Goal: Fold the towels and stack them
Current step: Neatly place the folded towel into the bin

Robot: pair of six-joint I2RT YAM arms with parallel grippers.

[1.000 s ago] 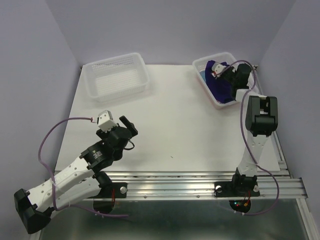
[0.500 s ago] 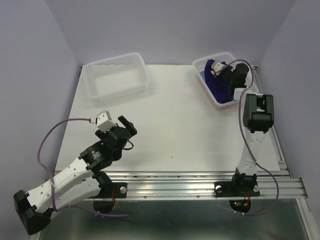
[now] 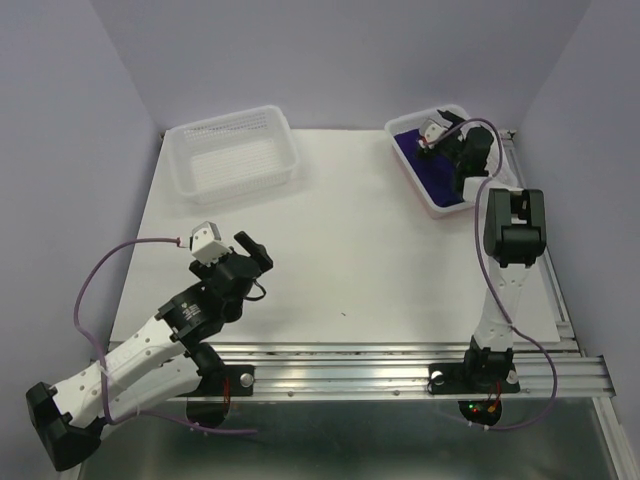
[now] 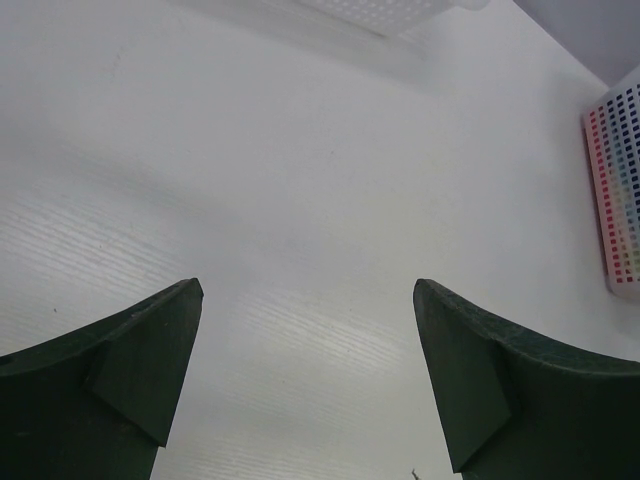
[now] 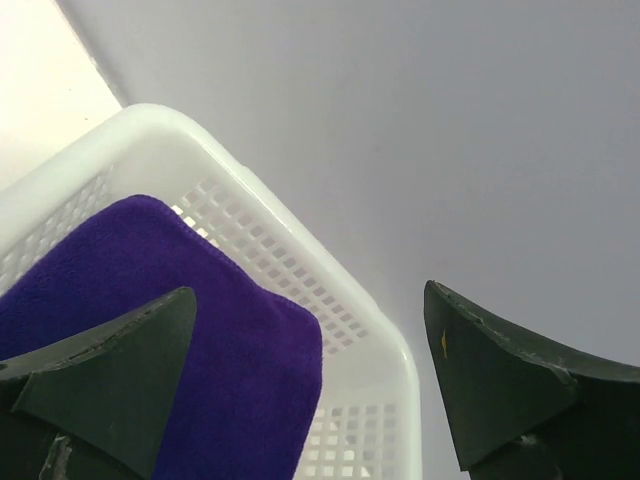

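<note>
A dark purple towel [image 3: 428,168] lies flat in the white perforated basket [image 3: 441,209] at the back right. My right gripper [image 3: 446,131] hovers open just above it, holding nothing. In the right wrist view the purple towel [image 5: 225,335] fills the basket [image 5: 252,172] up to its far wall, under the spread right gripper [image 5: 310,292]. My left gripper [image 3: 256,252] is open over bare table at the near left, and in its own view the left gripper [image 4: 307,287] has only tabletop between its fingers. Pink-red and other colours show through the basket's wall [image 4: 620,190].
A second white perforated basket [image 3: 236,152] stands at the back left with nothing in it; its corner [image 4: 390,10] shows at the top of the left wrist view. Purple walls close the back and sides. An aluminium rail [image 3: 380,372] runs along the near edge.
The right gripper has opened and let go of the purple towel, which now lies flat in the basket instead of bunched up. The left arm has barely shifted.
</note>
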